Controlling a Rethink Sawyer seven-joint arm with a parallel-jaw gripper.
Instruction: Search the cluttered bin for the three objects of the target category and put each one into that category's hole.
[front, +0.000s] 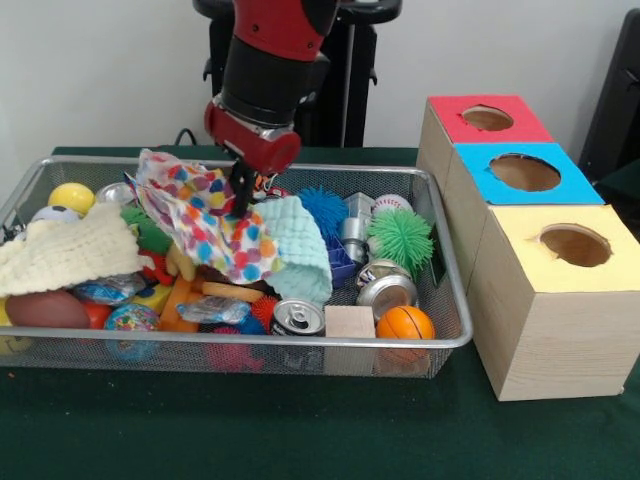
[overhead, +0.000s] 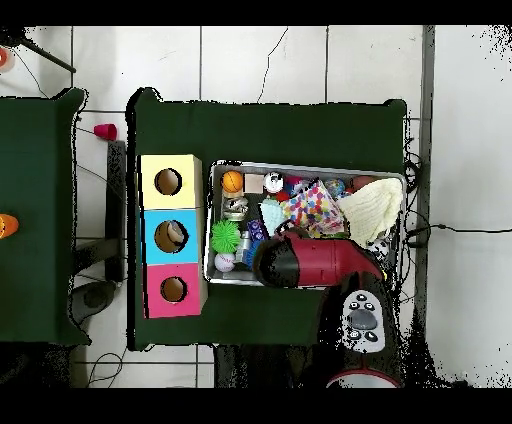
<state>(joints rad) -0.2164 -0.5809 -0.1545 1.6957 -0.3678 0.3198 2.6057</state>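
Covering toys, spotted cloth (front: 205, 215) drapes beneath tool (front: 243, 195).

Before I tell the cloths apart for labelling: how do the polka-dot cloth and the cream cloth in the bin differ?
The polka-dot cloth is white with many coloured dots; the cream cloth is plain pale yellow. The polka-dot cloth looks thin and smooth, the cream cloth thick and nubby. The polka-dot cloth is bunched up under the hand mid-bin; the cream cloth lies draped at the bin's end, away from the hand. Both cover other items.
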